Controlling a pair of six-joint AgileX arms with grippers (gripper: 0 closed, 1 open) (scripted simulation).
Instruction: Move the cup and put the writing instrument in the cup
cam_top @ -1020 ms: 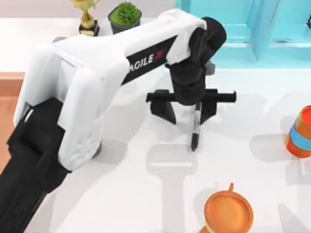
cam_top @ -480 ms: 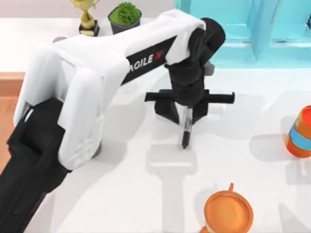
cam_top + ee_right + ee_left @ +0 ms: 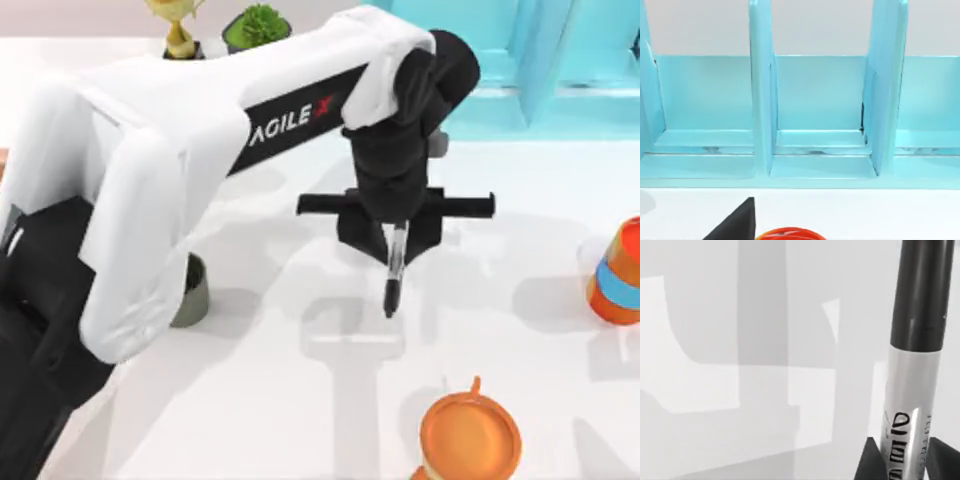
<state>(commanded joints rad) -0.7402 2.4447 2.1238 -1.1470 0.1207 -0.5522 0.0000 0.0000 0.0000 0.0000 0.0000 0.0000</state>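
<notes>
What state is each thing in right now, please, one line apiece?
Marker pen: held off the table, cap end hanging down.
Left gripper: jaws shut on the pen's barrel, mid-table.
Cup: upright on the table, partly under the left arm.
Orange mug: upright, open top.
Orange blue-banded cylinder: standing at the table's right edge.

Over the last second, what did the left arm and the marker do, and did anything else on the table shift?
The left gripper closed its open jaws on the marker, swinging it slightly toward the table's left, then back. The arm now looms larger, apparently raised, uncovering the cup beneath it. The orange mug, the banded cylinder and the teal rack stayed put.
</notes>
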